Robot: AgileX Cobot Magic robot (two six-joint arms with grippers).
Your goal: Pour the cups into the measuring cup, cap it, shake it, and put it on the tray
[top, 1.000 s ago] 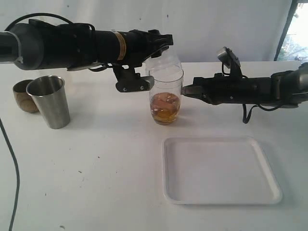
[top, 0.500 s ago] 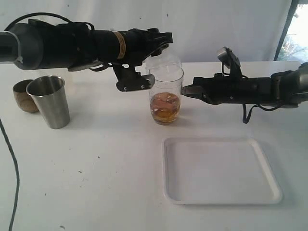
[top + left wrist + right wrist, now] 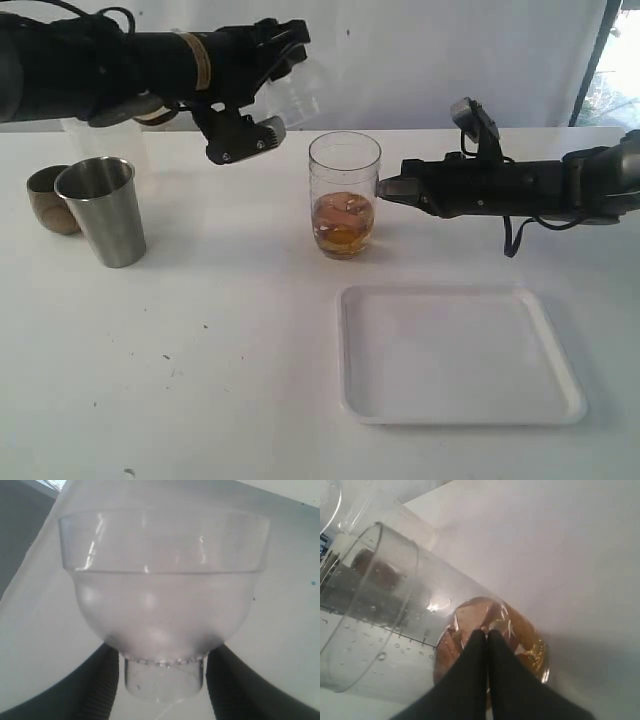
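— Left gripper [image 3: 268,90]: what's in it?
— Mine is clamped on the clear dome lid [image 3: 296,92], held in the air up and to the left of the measuring cup [image 3: 344,170], apart from its rim.
— And your right gripper [image 3: 383,187]?
— Pinched shut on nothing; my fingertips touch the measuring cup's right wall. That cup stands upright, with amber contents in its lower part. The tray [image 3: 450,350] lies near it, in front and to the right. The steel tumbler [image 3: 103,210] and wooden cup [image 3: 45,198] stand well to its left.
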